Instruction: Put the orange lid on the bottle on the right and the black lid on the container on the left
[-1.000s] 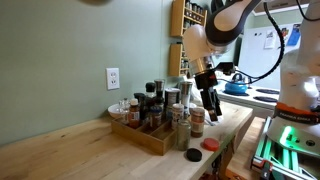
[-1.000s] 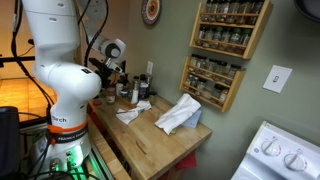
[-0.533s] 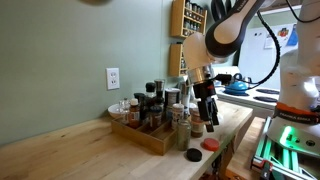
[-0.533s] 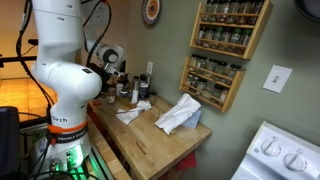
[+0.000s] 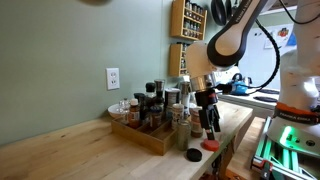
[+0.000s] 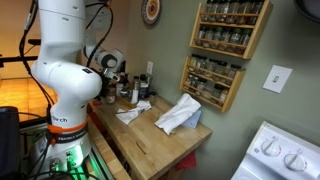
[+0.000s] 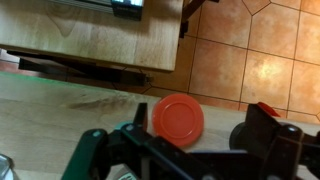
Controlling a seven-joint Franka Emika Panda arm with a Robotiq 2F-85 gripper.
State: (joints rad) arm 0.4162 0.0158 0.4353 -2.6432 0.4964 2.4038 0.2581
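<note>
The orange lid (image 5: 210, 144) lies flat near the counter's front edge, with the black lid (image 5: 193, 155) beside it. In the wrist view the orange lid (image 7: 177, 118) lies between my fingers and the black lid (image 7: 243, 135) is partly hidden behind one finger. My gripper (image 5: 210, 127) (image 7: 185, 142) is open and empty, just above the orange lid. A spice bottle (image 5: 197, 122) and a jar (image 5: 183, 128) stand right behind the lids. In an exterior view the orange lid shows beside the arm (image 6: 70, 80).
A wooden tray (image 5: 146, 138) with several spice bottles sits by the wall. The counter edge and tiled floor (image 7: 250, 50) lie just past the lids. White cloths (image 6: 180, 112) lie on the counter, below a wall spice rack (image 6: 215, 80).
My gripper has moved down and slightly along the counter, from beside the bottles to just above the orange lid. It stays open. The lids have not moved.
</note>
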